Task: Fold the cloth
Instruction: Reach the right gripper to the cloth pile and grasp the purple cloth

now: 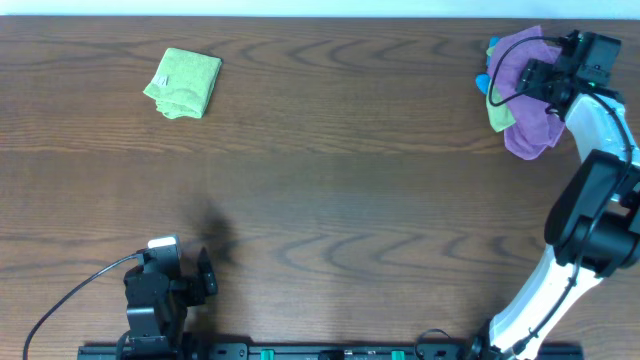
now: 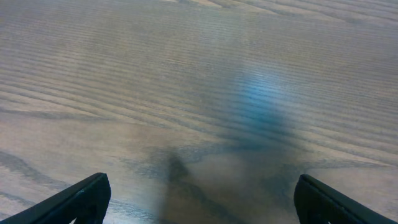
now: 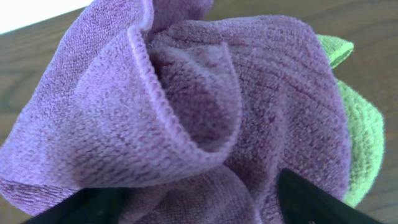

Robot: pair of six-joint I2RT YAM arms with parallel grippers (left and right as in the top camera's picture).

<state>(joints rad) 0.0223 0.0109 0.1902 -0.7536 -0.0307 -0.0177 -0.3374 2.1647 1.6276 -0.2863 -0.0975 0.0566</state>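
A crumpled purple cloth (image 1: 530, 130) lies at the table's far right on a small pile, and it fills the right wrist view (image 3: 186, 106). My right gripper (image 1: 535, 76) is down on it. Its fingers (image 3: 205, 205) are spread wide with purple folds between them, not closed. A green cloth (image 3: 360, 143) lies under the purple one (image 1: 497, 113). A folded green cloth (image 1: 183, 83) lies flat at the far left. My left gripper (image 1: 206, 276) is open and empty over bare wood near the front edge (image 2: 199, 199).
A bit of blue cloth (image 1: 483, 81) pokes out at the pile's left side. The wooden table (image 1: 330, 180) ends just behind the pile. The right arm's white link (image 1: 600, 130) reaches in from the front right.
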